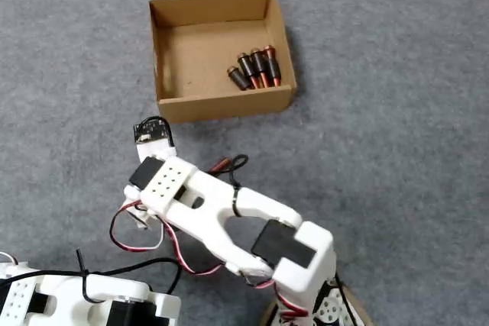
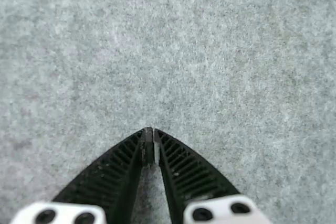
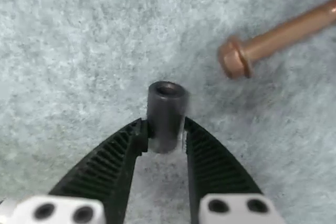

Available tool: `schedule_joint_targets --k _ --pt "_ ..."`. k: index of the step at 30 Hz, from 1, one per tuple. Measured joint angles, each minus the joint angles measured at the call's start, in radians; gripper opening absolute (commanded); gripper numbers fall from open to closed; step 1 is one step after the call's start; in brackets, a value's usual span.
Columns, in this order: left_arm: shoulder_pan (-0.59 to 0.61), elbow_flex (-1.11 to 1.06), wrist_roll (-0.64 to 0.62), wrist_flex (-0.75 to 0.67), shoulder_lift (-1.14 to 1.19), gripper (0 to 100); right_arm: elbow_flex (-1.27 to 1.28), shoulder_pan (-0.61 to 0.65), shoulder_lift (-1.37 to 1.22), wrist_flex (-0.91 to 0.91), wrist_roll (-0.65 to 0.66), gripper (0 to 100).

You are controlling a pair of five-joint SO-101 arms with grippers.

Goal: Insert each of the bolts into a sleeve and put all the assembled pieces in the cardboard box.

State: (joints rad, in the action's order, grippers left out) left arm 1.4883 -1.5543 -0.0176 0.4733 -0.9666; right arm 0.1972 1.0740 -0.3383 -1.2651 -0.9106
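My right gripper (image 3: 164,128) is partly open around a dark sleeve (image 3: 167,111), which stands upright on the grey carpet with its hole showing. A copper bolt (image 3: 278,34) lies loose on the carpet close beside the sleeve, its hex head turned toward it. In the high view the right arm (image 1: 221,215) stretches from the bottom right toward the middle, and a bit of the bolt (image 1: 220,164) peeks out beside it. The cardboard box (image 1: 221,104) stands just beyond, with several assembled pieces (image 1: 256,69) in its right part. My left gripper (image 2: 149,145) is shut on nothing over bare carpet.
The left arm (image 1: 76,299) sits folded at the bottom left corner. Red and black cables (image 1: 134,246) hang between the two arms. Grey carpet spreads open to the left and right of the box. Furniture lines the far edge.
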Motion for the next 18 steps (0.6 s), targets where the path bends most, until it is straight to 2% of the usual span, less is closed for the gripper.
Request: schedule_joint_targets --k 11,15,18 --pt "0.000 0.000 0.000 0.000 0.000 2 -0.061 -0.005 -0.106 -0.009 0.000 11.5" --pt "0.000 0.000 0.000 0.000 0.000 2 -0.091 -0.005 -0.121 -0.041 0.000 0.0" --pt "0.000 0.000 0.000 0.000 0.000 2 -0.101 -0.018 -0.126 -0.055 0.000 0.5"
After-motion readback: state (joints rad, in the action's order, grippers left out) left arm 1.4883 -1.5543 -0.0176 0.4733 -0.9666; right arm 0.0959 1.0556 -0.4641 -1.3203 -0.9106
